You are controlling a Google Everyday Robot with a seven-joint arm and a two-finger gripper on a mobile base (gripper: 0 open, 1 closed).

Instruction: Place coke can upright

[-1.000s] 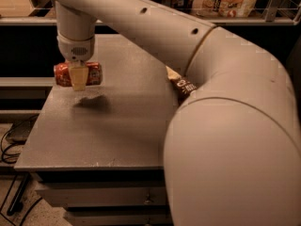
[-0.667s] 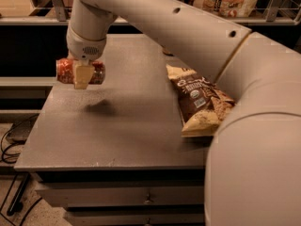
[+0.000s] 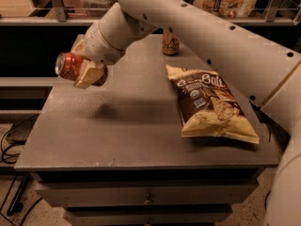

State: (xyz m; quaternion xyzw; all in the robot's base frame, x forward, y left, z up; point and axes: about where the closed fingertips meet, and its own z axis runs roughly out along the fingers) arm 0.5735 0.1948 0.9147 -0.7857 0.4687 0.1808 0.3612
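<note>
The red coke can (image 3: 68, 66) with a silver end is held lying on its side, in the air above the left part of the grey table (image 3: 127, 126). My gripper (image 3: 87, 69) is shut on it, with cream fingers (image 3: 88, 74) across the can's middle. The silver end points left, towards the table's left edge. The can's shadow falls on the tabletop below.
A brown-and-yellow chip bag (image 3: 210, 103) lies on the right half of the table. A brown-and-gold can (image 3: 170, 43) stands upright at the back. My white arm (image 3: 221, 46) crosses the upper right. Shelves with goods run behind.
The arm has swung to the right, uncovering the chip bag and the back can. The gripper has turned, so the can now tilts with its silver end to the left.
</note>
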